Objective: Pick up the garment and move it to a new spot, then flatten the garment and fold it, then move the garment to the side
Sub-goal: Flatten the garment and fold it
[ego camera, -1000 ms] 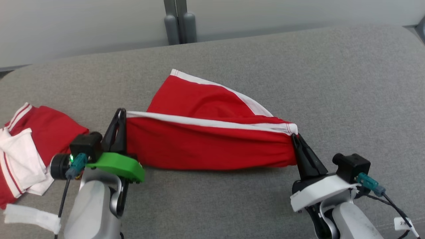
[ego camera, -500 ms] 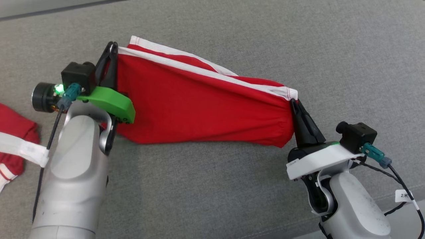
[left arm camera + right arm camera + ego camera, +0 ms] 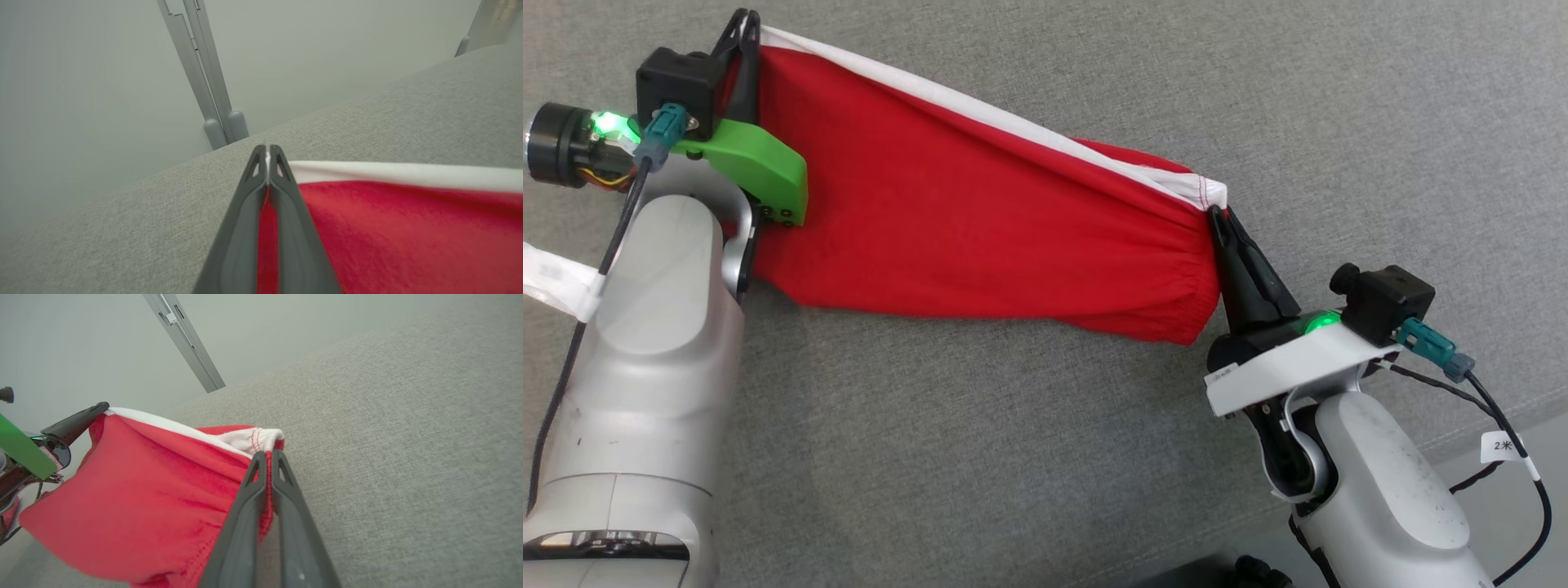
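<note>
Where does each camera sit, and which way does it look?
Head view: on the head, looking down at the red cloth garment with white trim and grey woven fabric surface; left hand and right hand show.
Left wrist view: on that wrist, looking along its shut fingers toward a grey metal post.
Right wrist view: on that wrist, looking along its shut fingers; the left hand shows too.
All three share the garment.

Smooth pale grey shells cover the left forearm [image 3: 654, 327] and the speckled right forearm [image 3: 1392, 498]; the left pincer [image 3: 745, 18], black-fingered, has a green bracket [image 3: 760, 159]; the right pincer [image 3: 1217, 216] has a white bracket [image 3: 1290, 371]; each black camera block [image 3: 1388, 296] carries a teal plug [image 3: 1425, 340] and a black cable [image 3: 1539, 510]; a white tag [image 3: 1507, 447] rings the right one.
</note>
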Controlling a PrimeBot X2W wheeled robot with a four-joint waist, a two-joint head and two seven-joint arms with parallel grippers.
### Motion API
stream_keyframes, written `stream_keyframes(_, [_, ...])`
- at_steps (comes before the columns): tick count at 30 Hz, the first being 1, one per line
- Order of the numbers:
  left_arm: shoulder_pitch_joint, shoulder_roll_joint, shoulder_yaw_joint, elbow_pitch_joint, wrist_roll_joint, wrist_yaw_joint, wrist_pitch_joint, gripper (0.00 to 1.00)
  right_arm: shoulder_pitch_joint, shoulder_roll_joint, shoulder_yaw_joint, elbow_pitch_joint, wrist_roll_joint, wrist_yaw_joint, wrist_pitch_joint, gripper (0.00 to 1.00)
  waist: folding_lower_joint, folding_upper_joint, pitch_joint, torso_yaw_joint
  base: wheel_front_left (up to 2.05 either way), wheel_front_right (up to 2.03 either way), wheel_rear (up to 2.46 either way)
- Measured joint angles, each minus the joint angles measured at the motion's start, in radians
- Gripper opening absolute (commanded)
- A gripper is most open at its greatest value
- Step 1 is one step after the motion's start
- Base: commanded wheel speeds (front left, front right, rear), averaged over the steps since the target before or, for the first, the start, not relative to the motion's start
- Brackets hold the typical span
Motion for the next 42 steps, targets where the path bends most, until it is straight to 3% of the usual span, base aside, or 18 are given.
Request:
stream_keyframes(3, [-0.011,0.008,-0.004,0.003,0.003,0.007,0.0,0.0,-0.006,0.0,0.006,-0.001,-0.004,0.0,0.0,0.0,0.0,0.0,0.014,-0.013,0.0,0.0,0.0])
stream_keyframes(4, [-0.011,0.007,-0.007,0.004,0.003,0.012,0.0,0.1,-0.007,0.0,0.007,-0.001,-0.009,0.0,0.0,0.0,0.0,0.0,0.018,-0.015,0.0,0.0,0.0])
stream_keyframes(5, [-0.011,0.007,-0.008,0.004,0.003,0.015,0.0,0.66,-0.007,0.0,0.007,0.0,-0.011,0.0,0.0,0.42,0.0,0.0,0.021,-0.017,0.0,0.0,0.0])
stream_keyframes(6, [-0.011,0.007,-0.009,0.004,0.003,0.015,0.0,1.0,-0.007,0.0,0.004,0.001,-0.014,0.0,0.0,0.73,0.0,0.0,0.022,-0.017,0.0,0.0,0.0])
stream_keyframes(7, [-0.011,0.006,-0.01,0.001,0.003,0.02,0.0,1.0,-0.008,0.001,-0.002,0.002,-0.024,0.0,0.0,1.0,0.0,0.0,0.021,-0.016,0.0,0.0,0.0])
stream_keyframes(16, [0.027,-0.005,0.006,-0.006,-0.024,0.041,0.0,1.0,0.006,-0.001,-0.055,0.009,-0.052,0.0,0.0,1.0,0.0,0.0,-0.021,0.008,0.0,0.0,0.0])
stream_keyframes(26, [0.02,-0.049,0.018,0.238,-0.073,0.032,0.011,1.0,0.042,0.0,-0.114,0.015,-0.094,0.0,0.0,1.0,0.0,0.0,-0.077,0.044,0.0,0.0,0.0])
stream_keyframes(35, [-0.01,-0.061,0.017,0.374,-0.102,0.041,0.123,1.0,0.048,0.0,-0.128,0.025,-0.104,0.0,0.0,1.0,0.0,0.0,-0.105,0.044,0.0,0.0,0.0])
stream_keyframes(37, [-0.01,-0.063,0.016,0.381,-0.104,0.041,0.13,0.17,0.049,0.0,-0.129,0.027,-0.104,0.0,0.0,1.0,0.0,0.0,-0.11,0.043,0.0,0.0,0.0])
stream_keyframes(38, [-0.009,-0.064,0.015,0.385,-0.106,0.041,0.132,0.0,0.05,0.0,-0.13,0.03,-0.104,0.0,0.0,1.0,0.0,0.0,-0.113,0.043,0.0,0.0,0.0])
stream_keyframes(42, [0.014,-0.073,0.012,0.393,-0.115,0.043,0.125,0.0,0.057,0.0,-0.138,0.037,-0.113,0.0,0.0,1.0,0.0,0.0,-0.132,0.046,0.0,0.0,0.0])
